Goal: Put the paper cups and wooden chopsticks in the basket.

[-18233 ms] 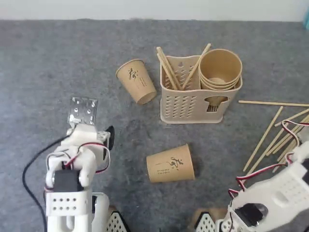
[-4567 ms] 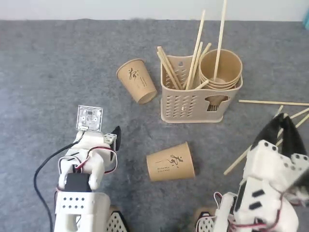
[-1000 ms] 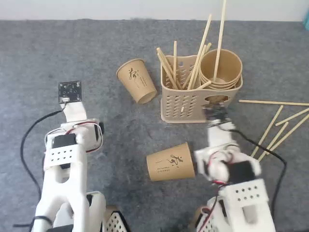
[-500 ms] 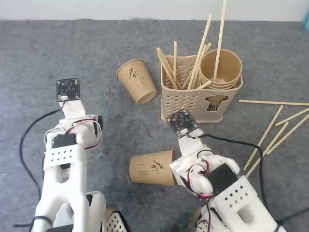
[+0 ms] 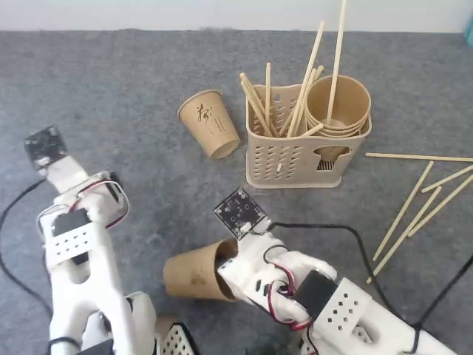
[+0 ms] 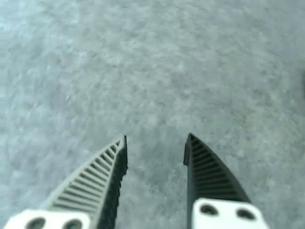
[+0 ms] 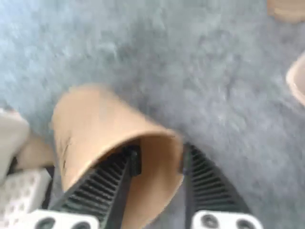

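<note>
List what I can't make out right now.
High view: mouth of the near paper cup, covered by the right arm.
High view: far ends of the loose chopsticks, cut off by the right edge.
High view: number of stacked cups in the basket, hidden by its wall.

Overhead, my right arm (image 5: 295, 285) covers the mouth of the lying cup (image 5: 188, 274), so the grip itself is out of sight. At the wrist, my right pincer (image 7: 159, 155) meets a blur: I can't tell which side of the cup's wall one finger (image 7: 121, 171) sits on. Two tan shapes (image 7: 288, 7) are clipped at the border and I can't identify them. The tallest chopstick (image 5: 338, 52) runs off the top edge. My left pincer (image 6: 155, 143) is cut off at its base.
</note>
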Motion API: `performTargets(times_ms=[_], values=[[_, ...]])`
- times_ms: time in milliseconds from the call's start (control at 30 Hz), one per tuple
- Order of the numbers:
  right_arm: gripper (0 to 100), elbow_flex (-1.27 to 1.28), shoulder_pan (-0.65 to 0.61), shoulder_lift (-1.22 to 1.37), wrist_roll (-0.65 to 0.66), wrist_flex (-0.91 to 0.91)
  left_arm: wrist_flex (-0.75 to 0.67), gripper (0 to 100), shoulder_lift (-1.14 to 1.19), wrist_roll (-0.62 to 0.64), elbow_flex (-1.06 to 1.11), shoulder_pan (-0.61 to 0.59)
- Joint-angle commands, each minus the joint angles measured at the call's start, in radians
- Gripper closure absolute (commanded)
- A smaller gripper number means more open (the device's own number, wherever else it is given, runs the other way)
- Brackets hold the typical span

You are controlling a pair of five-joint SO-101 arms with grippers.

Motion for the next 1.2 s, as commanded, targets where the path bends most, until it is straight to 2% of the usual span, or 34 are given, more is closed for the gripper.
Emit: performTargets(times_ms=[0,133,333,433,567,667,833,967,1167], values=[[96.1,-0.009,-0.005,-0.002,-0.002,-0.125,-0.031,82,0.046,0.049,-0.082,-0.035],[96.9,-0.018,-0.005,0.048,0.031,-0.219,-0.014,82,0.221,0.054,-0.196,-0.075],[96.9,-0.104,-0.018,0.305,0.029,-0.245,0.163,82,0.562,0.094,-0.496,-0.124],[96.9,-0.133,-0.081,0.41,0.037,-0.243,0.238,82,0.664,0.097,-0.602,-0.129],[96.7,-0.164,-0.193,0.469,0.038,-0.179,0.247,82,0.671,0.097,-0.615,-0.129],[96.5,-0.192,-0.225,0.472,0.038,-0.145,0.245,82,0.671,0.097,-0.615,-0.13],[96.4,-0.244,-0.219,0.478,0.038,-0.154,0.215,82,0.674,0.103,-0.621,-0.17],[95.7,-0.262,-0.136,0.483,0.038,-0.262,0.204,82,0.674,0.181,-0.624,-0.213],[85.9,-0.262,-0.093,0.484,0.031,-0.377,0.129,82,0.677,0.313,-0.621,-0.288]])
